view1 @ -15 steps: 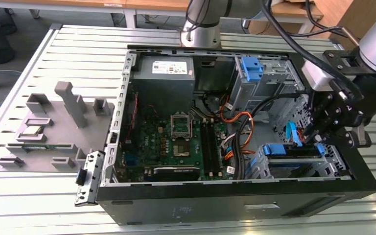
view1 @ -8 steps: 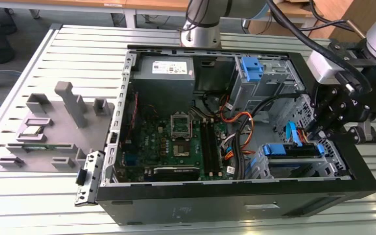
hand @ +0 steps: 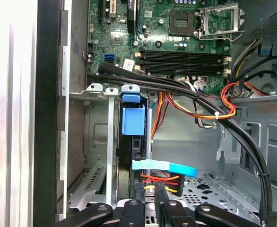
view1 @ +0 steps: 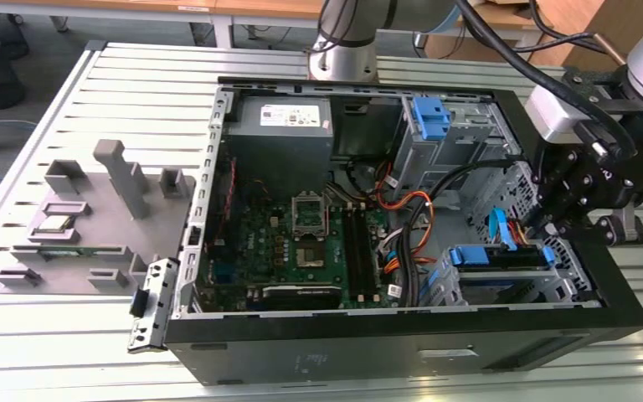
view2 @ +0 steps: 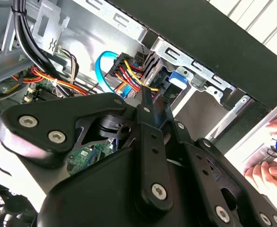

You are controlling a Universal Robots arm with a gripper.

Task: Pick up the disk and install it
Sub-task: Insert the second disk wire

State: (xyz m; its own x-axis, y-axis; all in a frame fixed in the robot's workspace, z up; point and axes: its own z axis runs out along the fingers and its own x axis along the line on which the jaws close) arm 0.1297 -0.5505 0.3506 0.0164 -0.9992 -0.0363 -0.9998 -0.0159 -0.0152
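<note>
The disk point(view1: 502, 256) sits in the lower drive bay at the exterior view's right of the open computer case point(view1: 411, 352), framed by its blue carrier. In the first wrist view the disk point(hand: 127, 158) stands edge-on in the bay under the carrier's blue tab point(hand: 133, 120). My gripper point(view1: 539, 224) reaches down into the case at the disk's rear end. In both wrist views its fingers are slightly apart with nothing between them, beside a black connector with red, yellow and orange wires point(hand: 172, 183). A light blue data cable point(hand: 169, 167) lies across just past the fingertips.
A grey power supply point(view1: 282, 126) and an empty blue bracket point(view1: 428, 117) sit at the case's far end. The motherboard point(view1: 299, 243) covers the floor. Thick black cables point(hand: 252, 142) cross the bay. A grey fixture point(view1: 87, 226) stands outside. A person's hand point(view2: 271, 165) is beside the case.
</note>
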